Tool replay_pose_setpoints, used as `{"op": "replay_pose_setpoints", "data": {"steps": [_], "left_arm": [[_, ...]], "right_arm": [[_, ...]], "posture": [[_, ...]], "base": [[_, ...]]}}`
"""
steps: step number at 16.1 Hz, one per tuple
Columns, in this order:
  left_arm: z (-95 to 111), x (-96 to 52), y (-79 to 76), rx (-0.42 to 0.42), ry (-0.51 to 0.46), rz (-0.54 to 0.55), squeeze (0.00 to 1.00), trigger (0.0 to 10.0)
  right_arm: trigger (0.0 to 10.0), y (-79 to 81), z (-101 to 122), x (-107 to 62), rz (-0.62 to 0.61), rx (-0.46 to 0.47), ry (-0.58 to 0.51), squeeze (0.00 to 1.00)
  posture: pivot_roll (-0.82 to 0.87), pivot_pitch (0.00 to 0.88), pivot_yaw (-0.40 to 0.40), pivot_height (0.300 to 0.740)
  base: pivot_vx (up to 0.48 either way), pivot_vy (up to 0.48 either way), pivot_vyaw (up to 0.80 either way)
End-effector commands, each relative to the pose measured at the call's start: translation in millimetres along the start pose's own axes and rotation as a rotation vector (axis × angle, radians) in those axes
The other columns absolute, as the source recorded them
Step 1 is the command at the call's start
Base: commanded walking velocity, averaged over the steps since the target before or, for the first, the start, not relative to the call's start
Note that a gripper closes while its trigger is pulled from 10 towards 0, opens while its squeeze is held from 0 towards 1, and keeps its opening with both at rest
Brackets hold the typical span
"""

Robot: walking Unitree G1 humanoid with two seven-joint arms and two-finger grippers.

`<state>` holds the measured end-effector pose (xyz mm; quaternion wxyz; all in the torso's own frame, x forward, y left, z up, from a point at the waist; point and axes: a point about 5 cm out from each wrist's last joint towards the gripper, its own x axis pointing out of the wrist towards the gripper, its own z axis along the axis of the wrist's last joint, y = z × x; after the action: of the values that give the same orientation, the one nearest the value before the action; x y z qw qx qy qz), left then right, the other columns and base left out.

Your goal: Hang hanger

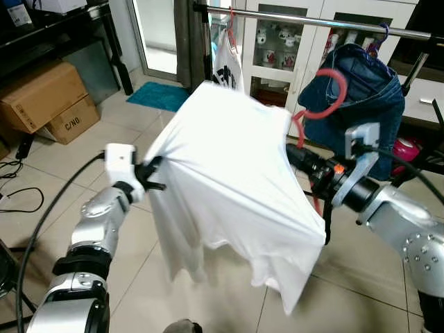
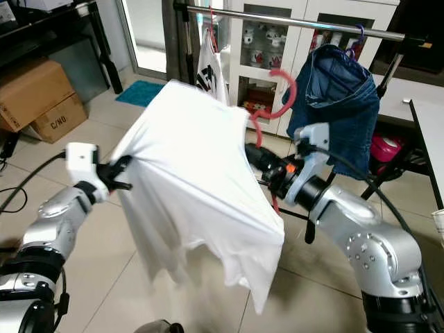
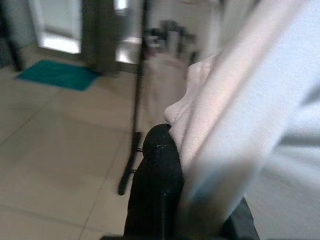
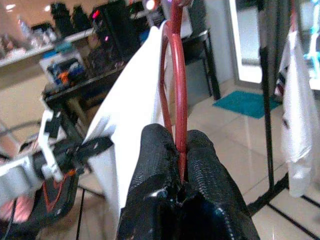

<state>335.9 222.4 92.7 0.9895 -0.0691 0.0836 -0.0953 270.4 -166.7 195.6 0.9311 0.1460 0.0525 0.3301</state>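
While two grippers hold, one red hanger (image 1: pixel 326 97), one white shirt (image 1: pixel 229 187)

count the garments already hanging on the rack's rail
2: a white printed shirt near the rail's left end and blue jeans toward its right. The white t-shirt the hands hold isn't hung yet. More may hang beyond frame.

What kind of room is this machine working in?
Probably a lived-in home, a laundry corner by a doorway. A metal clothes rail carries folded blue jeans, a white glass-fronted cabinet holds mugs, and brown cardboard boxes sit on the tiled floor.
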Motion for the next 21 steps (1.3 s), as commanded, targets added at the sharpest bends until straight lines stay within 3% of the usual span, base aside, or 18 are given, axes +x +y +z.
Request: {"op": "replay_pose_setpoints", "data": {"steps": [1,4,8,10,11,12,13,15,16,20,21], "left_arm": [[2.9,-3.5,14.2,-0.035,-0.021,0.093,0.0,0.0],[0.3,-8.2,25.4,-0.082,-0.015,0.183,0.0,0.0],[-8.4,-7.7,21.7,-0.126,0.006,0.217,0.0,0.0],[-11.9,-6.3,17.6,-0.095,0.025,0.213,0.0,0.0],[-8.8,-2.8,5.5,-0.031,0.027,0.09,0.0,10.0],[-1.5,-2.7,-0.2,0.005,0.003,0.0,0.22,10.0],[5.9,-4.3,0.1,0.05,-0.013,-0.048,1.0,10.0],[16.8,-8.1,8.2,0.105,-0.025,-0.099,1.0,10.0],[23.9,-11.8,11.6,0.156,-0.01,-0.196,1.0,10.0],[28.9,-24.2,18.0,0.422,0.176,-0.485,1.0,10.0],[30.0,-25.1,19.5,0.441,0.205,-0.512,1.0,10.0]], "right_arm": [[10.0,-6.7,13.9,-4.6,-0.05,-0.022,-0.075,0.0],[10.0,-8.2,16.7,-5.3,-0.055,-0.014,-0.092,0.0],[10.0,-9.0,18.6,-4.1,-0.069,0.004,-0.111,0.0],[10.0,-9.5,19.6,-5.0,-0.072,-0.002,-0.112,0.0],[10.0,-4.8,18.7,-4.8,-0.035,-0.026,-0.092,0.0],[10.0,0.1,16.8,-4.9,0.007,-0.057,-0.063,0.0],[10.0,4.0,15.4,-5.2,0.042,-0.076,-0.043,0.0],[10.0,9.9,14.2,-6.2,0.101,-0.101,-0.01,0.0],[10.0,14.2,12.6,-7.4,0.149,-0.128,0.027,0.0],[10.0,18.4,4.9,-7.4,0.225,-0.225,0.147,0.0],[10.0,17.6,4.6,-6.3,0.223,-0.23,0.149,0.0]], "posture": [[-0.11,0.0,0.079,0.74],[-0.11,0.0,0.078,0.74],[-0.11,0.0,0.082,0.74],[-0.11,0.0,0.082,0.74],[-0.11,0.0,0.083,0.74],[-0.11,0.0,0.084,0.74],[-0.11,0.0,0.084,0.74],[-0.11,0.0,0.084,0.74],[-0.11,0.0,0.083,0.74],[-0.11,0.0,0.087,0.74],[-0.11,0.0,0.091,0.74]], "base": [[0.0,0.0,0.0],[0.0,0.0,0.0],[0.0,0.0,0.0],[0.0,0.0,0.0],[0.0,0.0,0.0],[0.0,0.0,0.0],[0.0,0.0,0.0],[0.0,0.0,0.0],[0.0,0.0,0.0],[0.0,0.0,0.0],[0.0,0.0,0.0]]}}
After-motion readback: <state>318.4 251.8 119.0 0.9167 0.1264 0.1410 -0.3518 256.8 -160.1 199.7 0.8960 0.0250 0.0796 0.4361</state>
